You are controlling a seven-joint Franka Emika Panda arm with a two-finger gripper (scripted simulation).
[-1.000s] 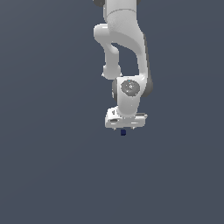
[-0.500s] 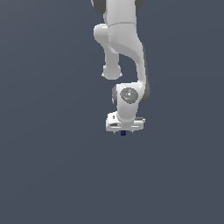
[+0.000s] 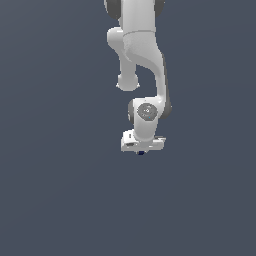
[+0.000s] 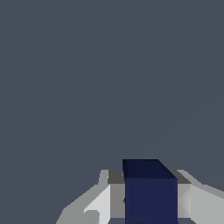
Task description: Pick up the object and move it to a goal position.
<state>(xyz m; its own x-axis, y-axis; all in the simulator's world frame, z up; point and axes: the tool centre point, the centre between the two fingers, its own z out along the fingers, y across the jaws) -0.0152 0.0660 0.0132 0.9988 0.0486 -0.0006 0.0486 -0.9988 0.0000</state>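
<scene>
The navy-blue cube (image 4: 151,194) sits clamped between the jaws of the gripper (image 3: 141,151), a pale finger (image 4: 101,204) pressing each side of it; in the exterior view only a dark speck shows just under the white hand. Held this way, squarely and pointing down, the cube can likely be carried without slipping. No goal marker is visible, nor any clear desk edge. Compared with a second ago, the arm's lower joint and hand have moved slightly lower in the exterior view, cube along with them.
</scene>
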